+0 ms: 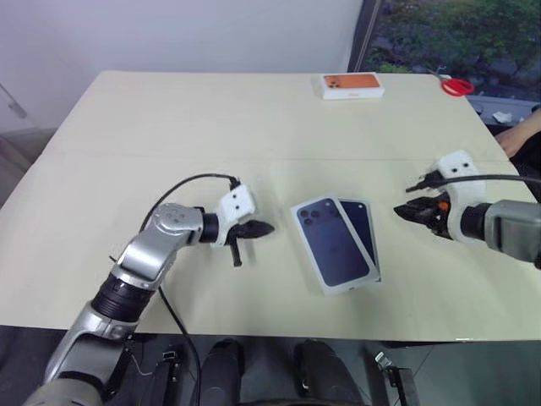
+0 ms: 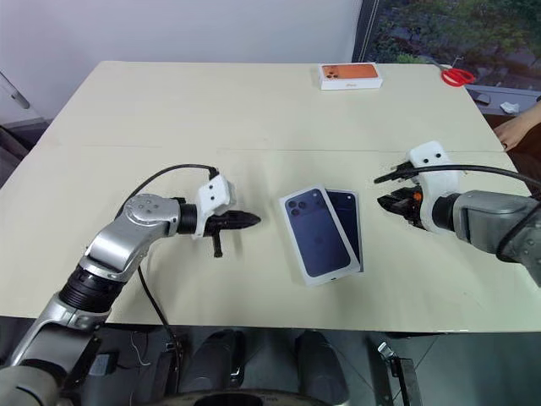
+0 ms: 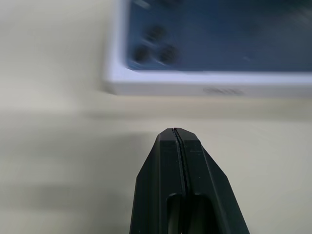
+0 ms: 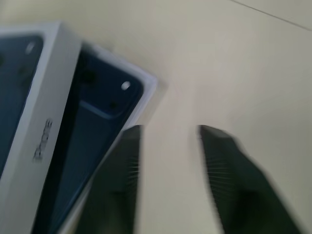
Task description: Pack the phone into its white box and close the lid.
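- The lid point(image 1: 331, 243), printed with a dark blue phone's back, lies near the centre of the head views on the beige table point(image 1: 169, 135), askew over the white box point(image 4: 146, 90) and covering its left part.
- The phone point(image 1: 362, 228) lies in the box, its dark right strip showing beside the lid.
- The left gripper point(image 1: 260, 227) sits left of centre, pointing at the lid's left side and apart from it; its fingers point(image 3: 178, 161) are pressed together on nothing.
- The right gripper point(image 1: 404, 211) sits right of centre, clear of the box; its fingers point(image 4: 119, 180) stand apart in the wrist view, with nothing between them.
- An orange-topped box point(image 1: 352, 85) lies at the upper middle of the frame, red scissors point(image 1: 456, 85) in the upper right.
- A person's hand point(image 1: 517, 135) rests at the right edge.
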